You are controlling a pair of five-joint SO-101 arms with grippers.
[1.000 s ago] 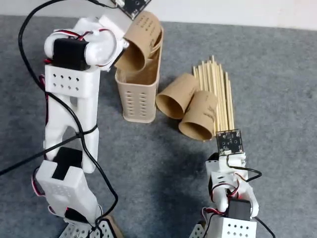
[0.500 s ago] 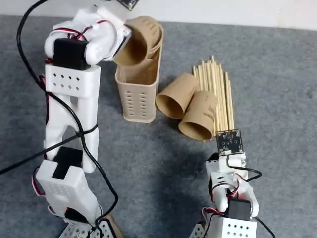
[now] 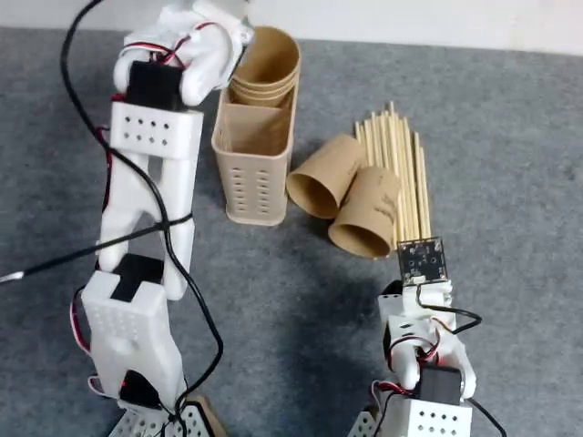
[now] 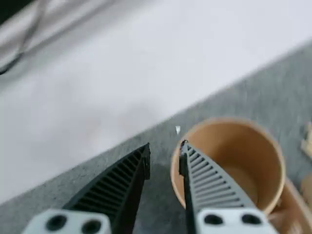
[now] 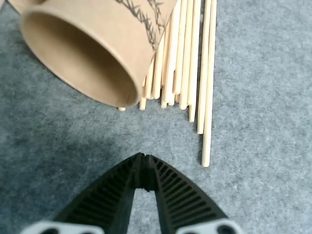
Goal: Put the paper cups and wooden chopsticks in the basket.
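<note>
Left gripper (image 4: 165, 156) is releasing, jaws parted, tilted paper cup (image 3: 269, 56) now sitting upright in basket (image 3: 258, 187) upper left; 2 cups (image 3: 321, 177), chopsticks (image 3: 407, 164) are waiting, right gripper (image 5: 144, 162) clenched empty.

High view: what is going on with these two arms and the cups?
The left gripper is open beside the cup stack standing in the basket. Two more cups lie on their sides by the chopsticks, outside it. The right gripper, shut, hangs over the carpet near the chopstick ends.
</note>
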